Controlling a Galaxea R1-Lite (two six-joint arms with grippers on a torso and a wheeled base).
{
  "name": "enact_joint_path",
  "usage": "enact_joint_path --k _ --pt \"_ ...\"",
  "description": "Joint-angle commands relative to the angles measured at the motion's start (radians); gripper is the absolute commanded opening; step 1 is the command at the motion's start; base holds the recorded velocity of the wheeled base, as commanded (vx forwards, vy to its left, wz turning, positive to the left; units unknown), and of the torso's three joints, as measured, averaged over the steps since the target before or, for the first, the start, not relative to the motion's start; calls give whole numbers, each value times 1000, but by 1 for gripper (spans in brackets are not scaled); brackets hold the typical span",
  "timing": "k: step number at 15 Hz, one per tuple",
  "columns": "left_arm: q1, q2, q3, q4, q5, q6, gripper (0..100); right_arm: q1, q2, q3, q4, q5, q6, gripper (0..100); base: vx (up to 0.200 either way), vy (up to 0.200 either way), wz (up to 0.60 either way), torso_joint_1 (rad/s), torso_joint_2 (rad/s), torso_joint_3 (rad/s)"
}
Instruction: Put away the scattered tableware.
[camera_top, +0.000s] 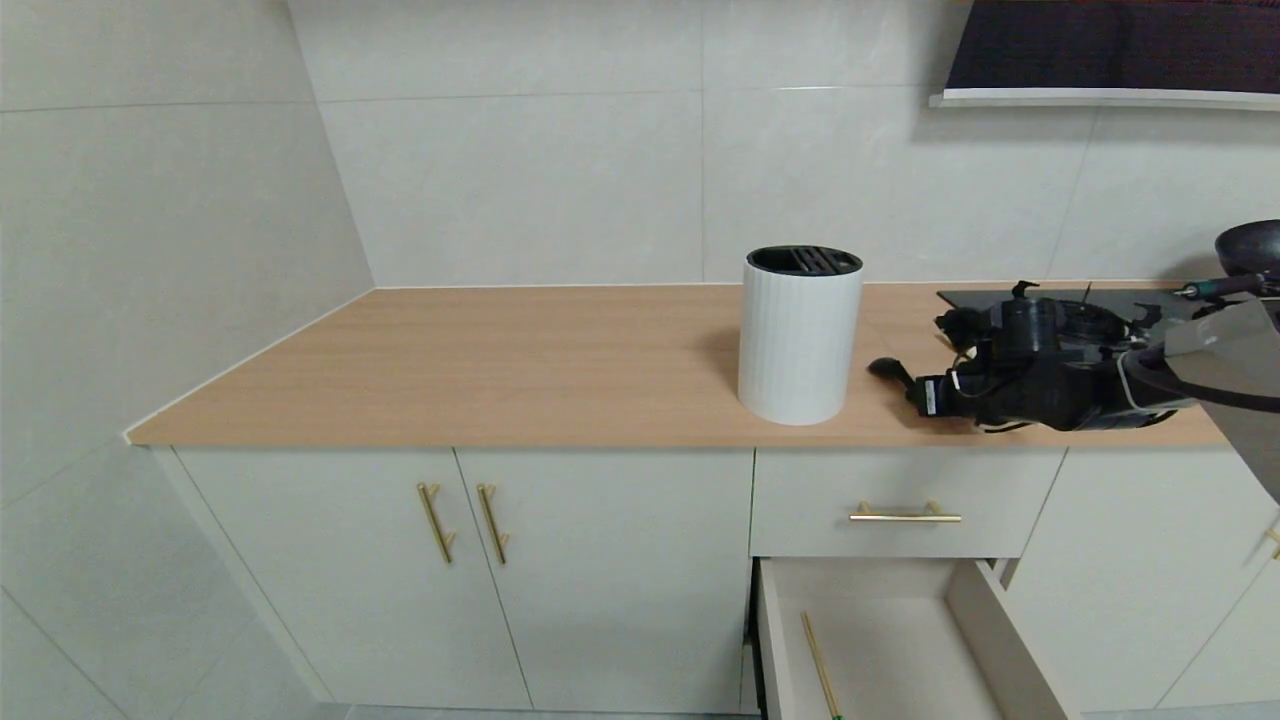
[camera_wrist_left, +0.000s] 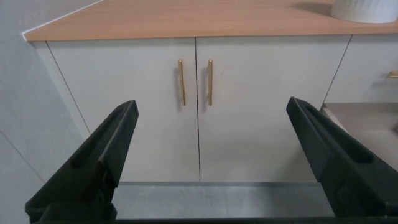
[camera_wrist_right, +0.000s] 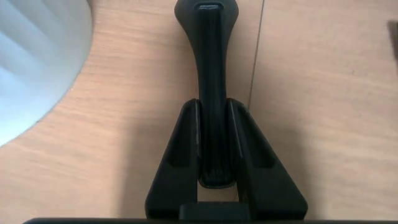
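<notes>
The right gripper's (camera_wrist_right: 213, 111) fingers (camera_wrist_right: 180, 149) are clamped on the handle of one black utensil (camera_wrist_right: 208, 43). It is slim, glossy and all black, widening to a rounded, spoon-like end that points away from the gripper, just over the wooden countertop (camera_top: 500, 360). One white ribbed holder (camera_top: 800, 340) with a black slotted top stands near it, at the utensil's 9 o'clock in the head view. At the holder's 6 o'clock, one open drawer (camera_top: 775, 640) holds one thin wooden stick (camera_top: 818, 660).

The left gripper's (camera_wrist_left: 211, 106) fingers (camera_wrist_left: 106, 155) are spread wide apart, facing two cabinet doors with two gold handles (camera_wrist_left: 181, 82).
</notes>
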Motion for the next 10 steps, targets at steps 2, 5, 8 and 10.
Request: enact_joint_path --k 2,5,8,10 --pt "0 0 0 0 0 0 100 1 -104 70 -6 -1 39 0 0 0 0 0 0 0" --pt "0 0 0 0 0 0 100 9 -284 257 -6 1 43 0 0 0 0 0 0 0" --pt "0 0 0 0 0 0 100 17 -468 452 -6 2 43 0 0 0 0 0 0 0" --pt "0 0 0 0 0 0 100 20 -597 603 -6 4 45 0 0 0 0 0 0 0"
